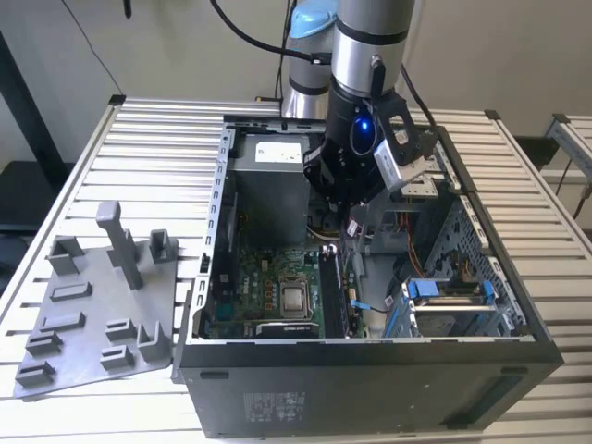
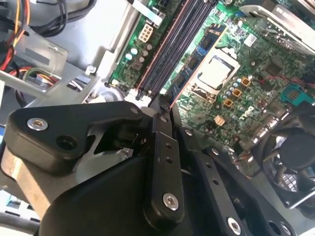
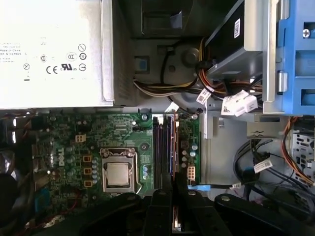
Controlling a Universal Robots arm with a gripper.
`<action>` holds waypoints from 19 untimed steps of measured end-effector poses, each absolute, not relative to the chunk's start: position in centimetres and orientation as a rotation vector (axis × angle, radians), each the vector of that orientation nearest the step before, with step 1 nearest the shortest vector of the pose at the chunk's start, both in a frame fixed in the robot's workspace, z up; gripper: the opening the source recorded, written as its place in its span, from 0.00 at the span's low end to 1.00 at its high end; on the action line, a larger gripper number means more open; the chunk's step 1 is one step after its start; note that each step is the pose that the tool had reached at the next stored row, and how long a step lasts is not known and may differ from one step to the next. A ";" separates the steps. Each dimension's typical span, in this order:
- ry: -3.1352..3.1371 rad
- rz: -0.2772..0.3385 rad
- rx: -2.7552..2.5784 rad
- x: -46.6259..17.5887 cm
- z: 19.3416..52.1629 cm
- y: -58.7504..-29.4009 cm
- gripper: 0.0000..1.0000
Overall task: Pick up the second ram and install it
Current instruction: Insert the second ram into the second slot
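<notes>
The hand (image 1: pixel 350 225) hangs inside the open case (image 1: pixel 370 351), just above the slots (image 3: pixel 165 147) on the motherboard (image 3: pixel 98 147). Its fingers (image 2: pixel 165 147) are clenched on the ram (image 2: pixel 164 102), a thin stick held edge-down over the slots beside the CPU socket (image 3: pixel 118 173). A grey tray (image 1: pixel 92 305) lies on the tabletop (image 1: pixel 166 139) near the exterior view's left edge.

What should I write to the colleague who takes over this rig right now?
Gripper: jaws closed on a thin strip seen edge-on, apparently the second ram.
Position: inside the open computer case, just above the memory slots and roughly in line with them.
Done: the ram is picked up and is at the motherboard.
Left: the ram is not yet seated in a slot.
</notes>
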State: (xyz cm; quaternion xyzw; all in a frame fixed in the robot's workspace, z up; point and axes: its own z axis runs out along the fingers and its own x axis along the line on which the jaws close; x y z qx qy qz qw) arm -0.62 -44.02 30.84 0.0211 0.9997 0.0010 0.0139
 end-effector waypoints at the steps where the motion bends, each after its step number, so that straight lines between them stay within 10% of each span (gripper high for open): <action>1: 3.114 0.003 0.065 -0.6 30.7 -44.1 0.15; 19: 3.121 0.003 0.066 -0.9 27.6 -45.4 0.15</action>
